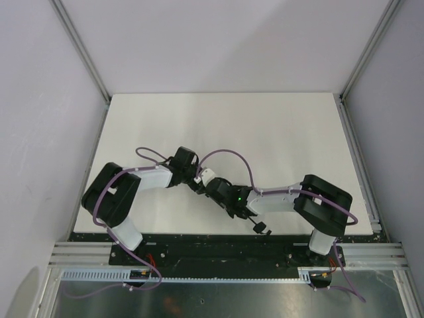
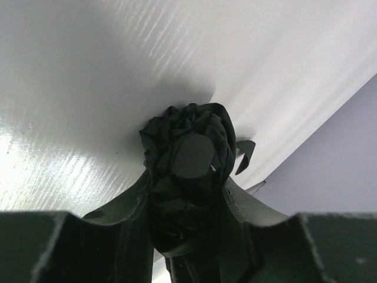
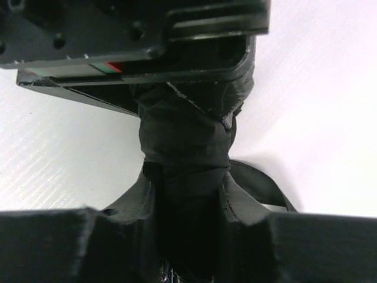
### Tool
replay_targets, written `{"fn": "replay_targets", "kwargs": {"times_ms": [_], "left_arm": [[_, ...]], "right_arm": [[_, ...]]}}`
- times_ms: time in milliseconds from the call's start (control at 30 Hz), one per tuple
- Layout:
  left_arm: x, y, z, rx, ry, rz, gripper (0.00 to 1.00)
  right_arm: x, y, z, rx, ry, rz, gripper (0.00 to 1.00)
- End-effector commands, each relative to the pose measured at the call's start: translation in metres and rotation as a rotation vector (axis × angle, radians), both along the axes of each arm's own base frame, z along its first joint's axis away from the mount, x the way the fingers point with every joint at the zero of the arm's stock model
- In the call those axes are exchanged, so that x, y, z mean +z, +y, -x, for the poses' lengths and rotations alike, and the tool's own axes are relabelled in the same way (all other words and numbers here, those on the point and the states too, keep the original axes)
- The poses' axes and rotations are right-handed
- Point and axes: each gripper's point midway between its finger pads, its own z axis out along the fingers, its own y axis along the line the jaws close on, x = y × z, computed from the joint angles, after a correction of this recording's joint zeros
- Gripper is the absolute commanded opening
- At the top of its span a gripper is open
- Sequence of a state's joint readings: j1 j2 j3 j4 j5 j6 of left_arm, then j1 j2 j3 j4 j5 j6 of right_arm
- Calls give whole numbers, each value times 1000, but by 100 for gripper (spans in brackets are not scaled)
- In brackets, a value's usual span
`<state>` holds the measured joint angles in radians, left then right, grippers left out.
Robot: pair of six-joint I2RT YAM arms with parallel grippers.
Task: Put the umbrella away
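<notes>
Two robot arms (image 1: 142,180) (image 1: 281,199) bend inward over the white table (image 1: 265,126), meeting near its front middle. On the left, the left gripper (image 2: 188,194) is clenched around the single black folded umbrella (image 2: 191,156), whose round end cap faces that wrist camera. On the right, the right gripper (image 3: 187,183) grasps the same bunched fabric, close against the left gripper. The umbrella spans the pair; whether it touches the table cannot be told.
</notes>
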<state>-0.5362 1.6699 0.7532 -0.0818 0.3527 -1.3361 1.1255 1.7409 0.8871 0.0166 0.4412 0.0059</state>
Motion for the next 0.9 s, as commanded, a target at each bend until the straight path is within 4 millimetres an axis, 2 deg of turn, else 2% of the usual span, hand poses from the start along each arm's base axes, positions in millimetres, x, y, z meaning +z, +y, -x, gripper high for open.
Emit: {"fn": "replay_targets", "kwargs": {"times_ms": [0, 100, 133, 200, 300, 433, 700, 800, 867], "left_arm": [[-37, 37, 44, 1, 178, -173, 8], [-34, 39, 40, 7, 156, -175, 42], [-33, 40, 39, 8, 151, -176, 50], [-32, 41, 38, 5, 138, -175, 59], [-34, 41, 36, -4, 129, -174, 66], [-38, 40, 35, -12, 123, -172, 68], [-41, 34, 32, -38, 96, -163, 64], [-39, 28, 32, -49, 78, -156, 57], [-39, 25, 33, -54, 74, -150, 45]], "right_arm": [[-30, -24, -1, -57, 99, 43, 2], [-26, -8, 3, -9, 208, -93, 0], [-23, -3, 2, 1, 245, -145, 0], [-16, 4, 1, 33, 327, -252, 0], [-2, 10, 2, 88, 439, -414, 0], [10, 15, 8, 165, 559, -550, 0], [31, 19, 11, 217, 782, -815, 0], [34, 23, 13, 219, 847, -877, 0], [36, 27, 12, 225, 867, -910, 0]]}}
